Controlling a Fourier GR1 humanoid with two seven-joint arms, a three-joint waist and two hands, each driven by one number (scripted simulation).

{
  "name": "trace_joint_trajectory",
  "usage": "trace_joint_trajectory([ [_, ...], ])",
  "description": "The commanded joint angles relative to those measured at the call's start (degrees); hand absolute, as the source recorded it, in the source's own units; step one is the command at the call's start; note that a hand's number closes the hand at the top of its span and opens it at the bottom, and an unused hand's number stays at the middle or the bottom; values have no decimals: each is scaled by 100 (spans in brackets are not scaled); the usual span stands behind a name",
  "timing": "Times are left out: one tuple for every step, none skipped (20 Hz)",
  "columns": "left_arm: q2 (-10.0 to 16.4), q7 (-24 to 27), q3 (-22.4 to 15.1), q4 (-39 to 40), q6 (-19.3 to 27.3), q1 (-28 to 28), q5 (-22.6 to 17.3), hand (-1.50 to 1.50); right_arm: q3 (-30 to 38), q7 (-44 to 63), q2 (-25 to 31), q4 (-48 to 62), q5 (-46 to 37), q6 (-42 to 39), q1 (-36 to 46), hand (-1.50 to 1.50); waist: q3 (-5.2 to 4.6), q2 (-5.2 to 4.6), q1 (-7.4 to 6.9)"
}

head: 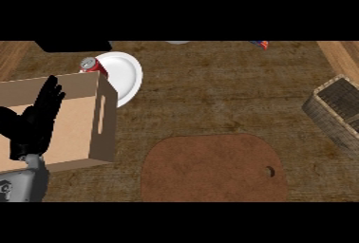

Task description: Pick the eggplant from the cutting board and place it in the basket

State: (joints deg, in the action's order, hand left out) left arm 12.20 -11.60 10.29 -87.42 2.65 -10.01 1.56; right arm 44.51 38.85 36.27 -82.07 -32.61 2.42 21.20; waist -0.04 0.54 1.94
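Note:
The brown cutting board (210, 168) lies at the lower middle of the counter, with a small hole near its right edge and nothing on its top. A wicker basket (335, 114) stands at the right edge, partly cut off. No eggplant shows anywhere in the head view. My left hand (35, 121) rests open at the left, fingers straight and pointing up, in front of a cardboard box. The right hand is out of the picture.
A cardboard box (77, 123) with a slot handle stands at the left. Behind it lie a white plate (125, 73) and a red can (91, 65). A dark object (73, 46) and a small blue-red item (261, 44) sit along the far edge.

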Motion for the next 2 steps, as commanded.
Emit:
trace_joint_trajectory([
  [-77,6,-1,-108,80,32,6,0,634,-39,-251,-1315,701,-489,-1073,-150,2,-9,-24],
  [-21,29,-39,-125,-29,170,28,0,818,-392,-331,-1316,895,-504,-1310,-150,4,-17,-53],
])
